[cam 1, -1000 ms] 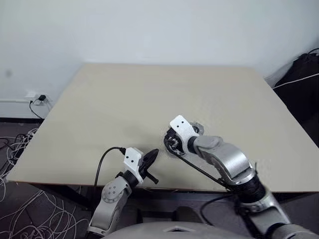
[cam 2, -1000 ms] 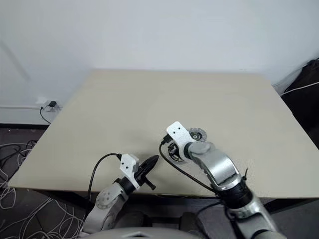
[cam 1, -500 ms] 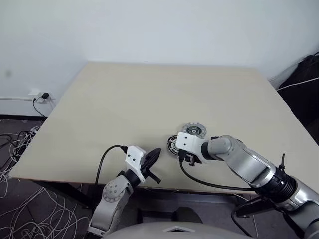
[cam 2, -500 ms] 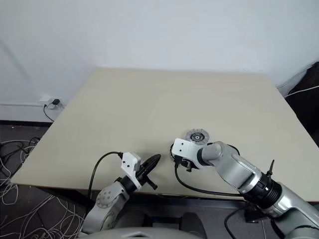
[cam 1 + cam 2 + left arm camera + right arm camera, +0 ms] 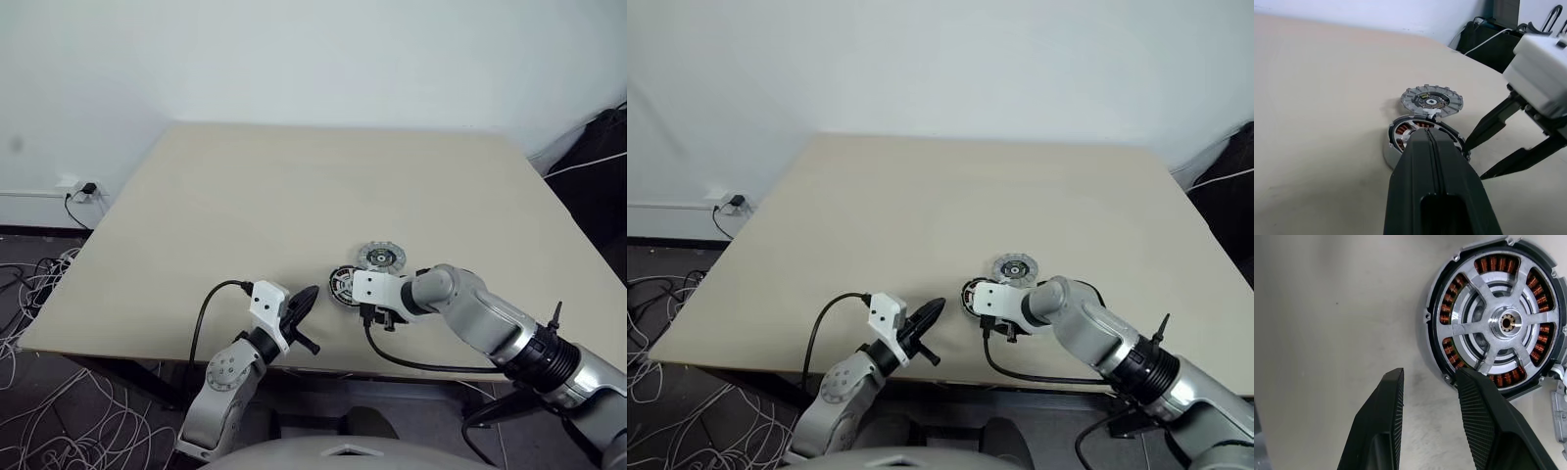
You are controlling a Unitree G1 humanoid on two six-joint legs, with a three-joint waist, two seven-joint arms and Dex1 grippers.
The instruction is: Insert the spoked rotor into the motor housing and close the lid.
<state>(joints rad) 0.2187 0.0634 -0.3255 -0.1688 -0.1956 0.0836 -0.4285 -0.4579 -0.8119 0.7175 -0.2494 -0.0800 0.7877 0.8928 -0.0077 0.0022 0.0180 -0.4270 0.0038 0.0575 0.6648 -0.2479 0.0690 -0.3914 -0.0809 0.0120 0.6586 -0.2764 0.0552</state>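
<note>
Right gripper (image 5: pixel 1425 401) hangs part-open and empty just beside the motor housing (image 5: pixel 1449 340), where the spoked rotor (image 5: pixel 1503 323) lies flat, hub up — the lid (image 5: pixel 380 257), ribbed face up, at its two o'clock. Left gripper (image 5: pixel 304 304) is closed, empty.

Right hand off the housing
Right hand (image 5: pixel 1427 396) pulls back, empty and part-open; spoked rotor (image 5: pixel 1503 323) now exposed inside motor housing (image 5: pixel 345 286).
</note>
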